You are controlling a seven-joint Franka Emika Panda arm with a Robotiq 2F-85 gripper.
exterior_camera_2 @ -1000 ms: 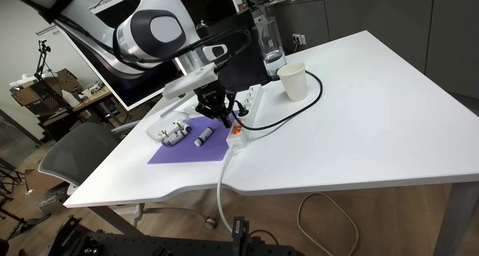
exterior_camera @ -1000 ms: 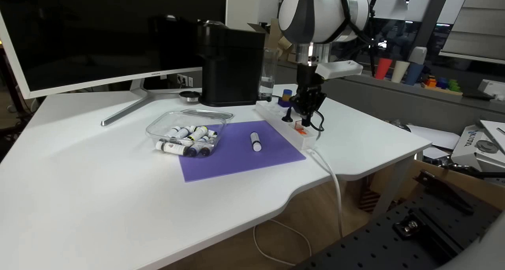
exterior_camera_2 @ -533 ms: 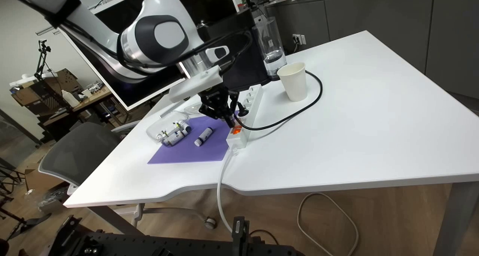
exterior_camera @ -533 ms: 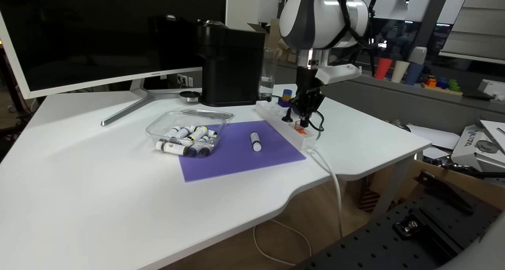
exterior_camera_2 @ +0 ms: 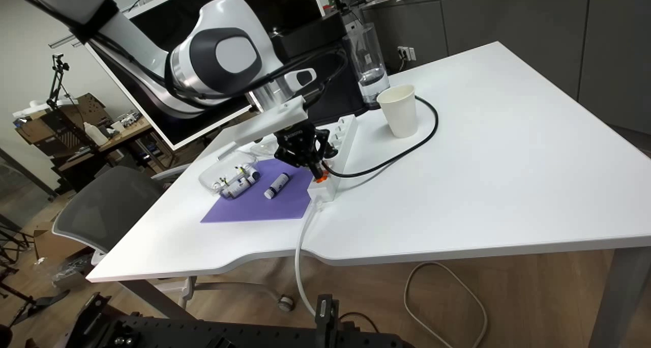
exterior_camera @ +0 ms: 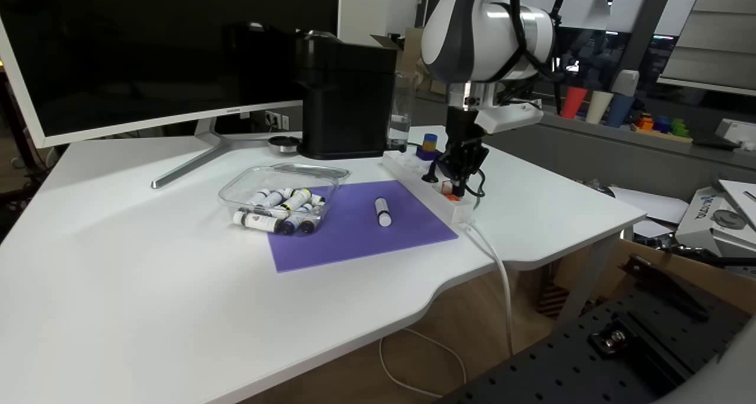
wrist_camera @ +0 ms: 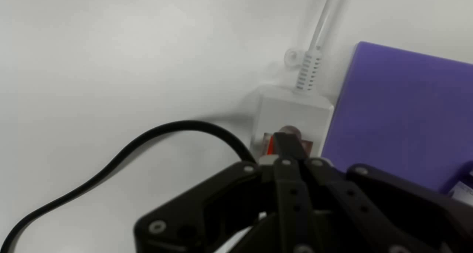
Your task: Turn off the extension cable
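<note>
Lengthwise beside mat [exterior_camera: 354, 238]: ext. cable [exterior_camera: 425, 192], cord-end [wrist_camera: 308, 71] twd. desk edge [exterior_camera_2: 432, 256]

There is one desk [exterior_camera: 165, 286], one extension cable [wrist_camera: 292, 110] bearing one visible black plug [exterior_camera: 431, 175], and one hand [wrist_camera: 291, 146]. Also one each: monitor [exterior_camera: 165, 44], coffee machine [exterior_camera: 351, 100], clear water container [exterior_camera_2: 370, 65], purple mat [exterior_camera: 366, 244], paper cup [exterior_camera_2: 399, 112], office chair [exterior_camera_2: 107, 205] and clear plastic tub [exterior_camera: 251, 179]. The tub holds at least six markers [exterior_camera: 260, 221], too overlapped for an exact count; one loose marker [exterior_camera: 383, 211] lies outside it. Coloured cups [exterior_camera: 599, 107] number three.
</note>
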